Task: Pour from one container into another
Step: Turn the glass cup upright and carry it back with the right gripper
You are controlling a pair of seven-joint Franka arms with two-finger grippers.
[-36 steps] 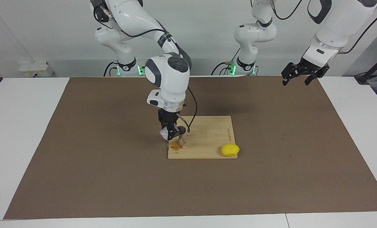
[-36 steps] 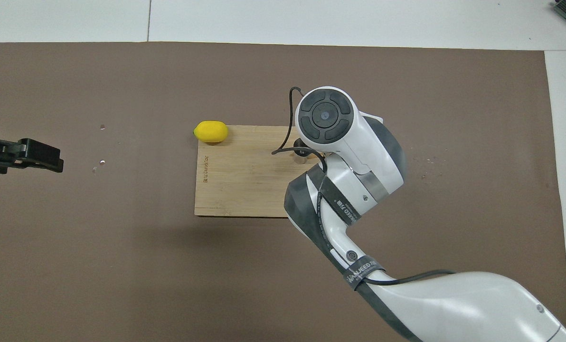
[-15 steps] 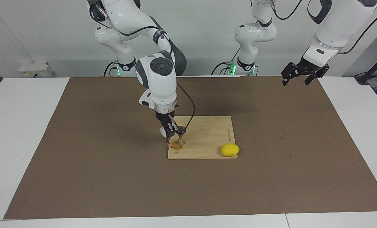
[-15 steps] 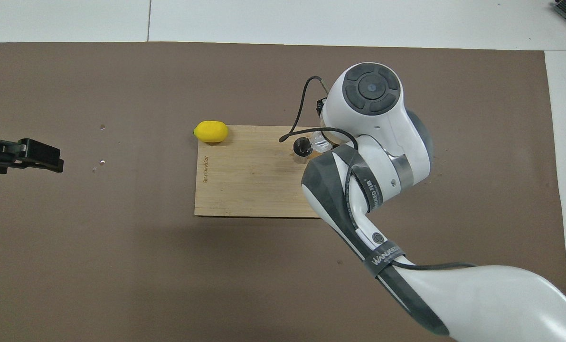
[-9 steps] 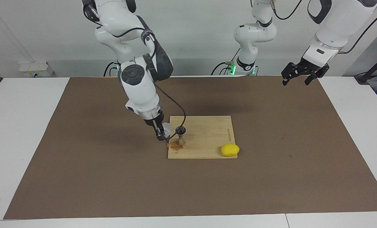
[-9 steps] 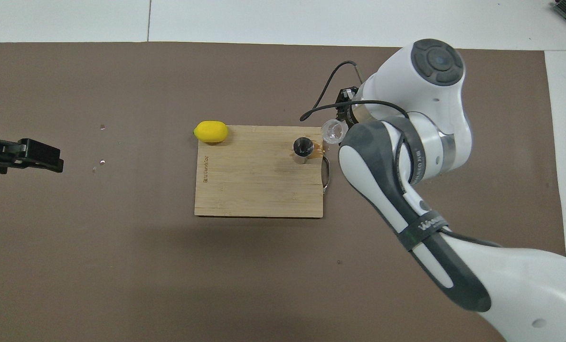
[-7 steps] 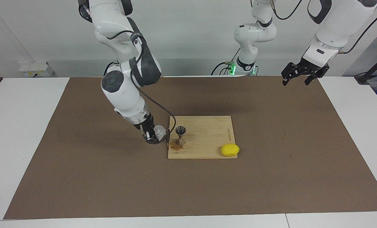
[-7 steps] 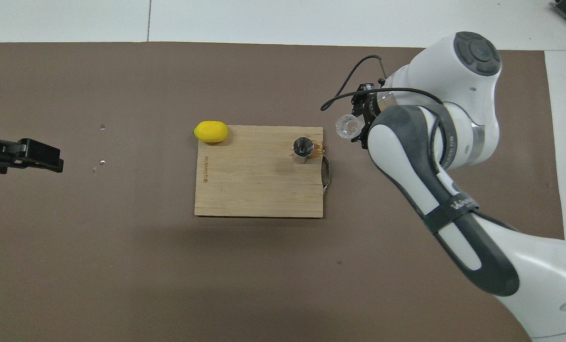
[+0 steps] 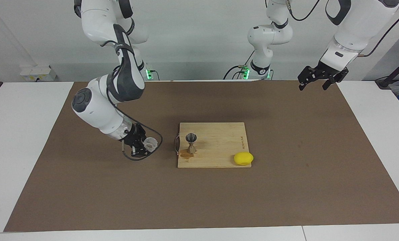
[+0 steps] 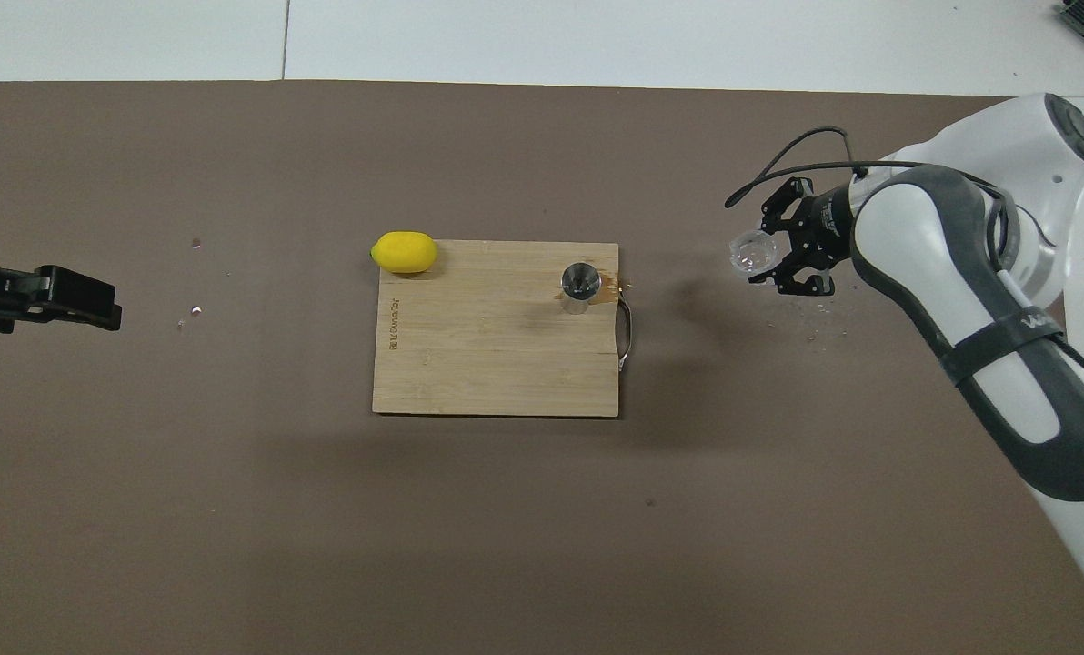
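You're looking at a white table [image 9: 25, 110] covered by a wide brown mat [image 9: 286, 187]. A plain pale wall [image 9: 203, 36] rises at the robots' end, with a white socket box [image 9: 35, 73] at its foot.

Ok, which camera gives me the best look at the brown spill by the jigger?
The facing view: the brown puddle spreads on the cutting board at the foot of the jigger, unobstructed. The overhead view shows only a stain beside the jigger's rim, part of it hidden under the cup.
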